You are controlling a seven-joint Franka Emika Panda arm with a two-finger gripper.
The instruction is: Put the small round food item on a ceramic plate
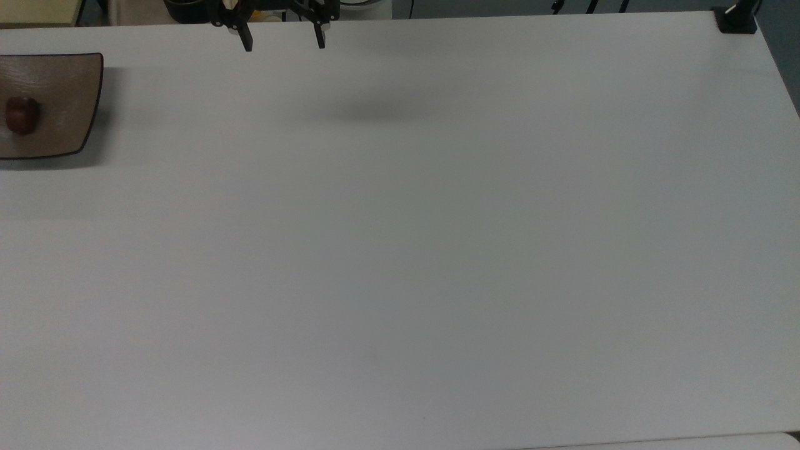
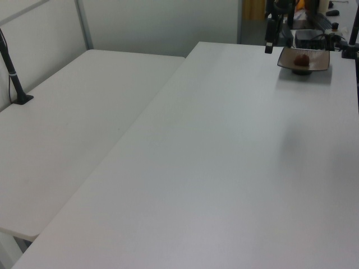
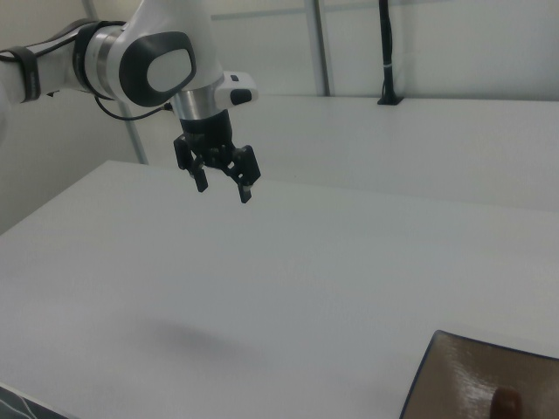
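Spread wide and holding nothing, the hand (image 3: 223, 185) hangs in the air above the white bench (image 3: 262, 288), its two black fingers (image 3: 245, 191) pointing down and well apart from each other. In the top view the hand (image 1: 284, 44) sits at the far edge of the bench (image 1: 400, 250), with a soft shadow (image 1: 375, 111) on the surface below it. One arm (image 3: 131, 65), white with dark joints, carries it in from the right view's left.

One ceramic plate (image 1: 62, 81) rests on the bench at the top view's left edge, well apart from the hand. One small round food item (image 1: 20, 115) lies on it. In the left view the ceramic plate (image 2: 317, 60) stands far back on the bench (image 2: 224, 157), the small round food item (image 2: 302, 58) on it, the hand's finger (image 2: 269, 42) just to the left view's left. In the right view the ceramic plate (image 3: 463, 384) shows at the lower corner, the small round food item (image 3: 506, 403) at its edge.

A second white bench (image 2: 73, 123) adjoins the first.
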